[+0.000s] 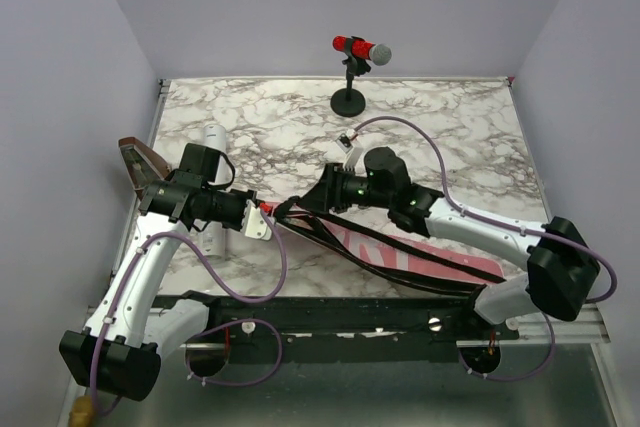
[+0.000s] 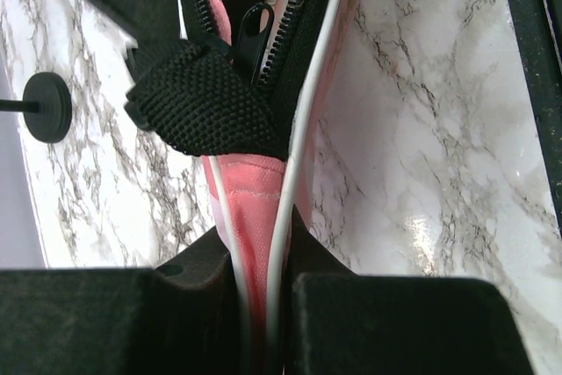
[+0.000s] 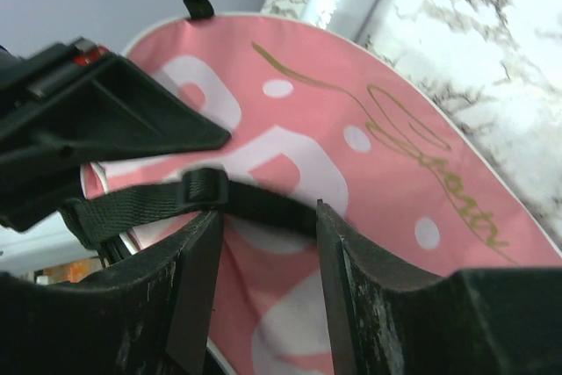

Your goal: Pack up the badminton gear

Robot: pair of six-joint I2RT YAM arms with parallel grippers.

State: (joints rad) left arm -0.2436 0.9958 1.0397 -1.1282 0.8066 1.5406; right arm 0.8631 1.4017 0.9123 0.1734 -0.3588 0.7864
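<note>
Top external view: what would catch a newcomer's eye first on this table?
The long pink bag lies across the near half of the marble table. The left claw pinches its piped edge just below the zipper, while the right claw hangs open over its black strap. At the far edge stands a red microphone.

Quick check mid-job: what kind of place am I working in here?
Probably a lab test booth: a marble-patterned table boxed in by plain lilac walls, the left arm and right arm bolted to a rail, and a microphone on a stand.
</note>
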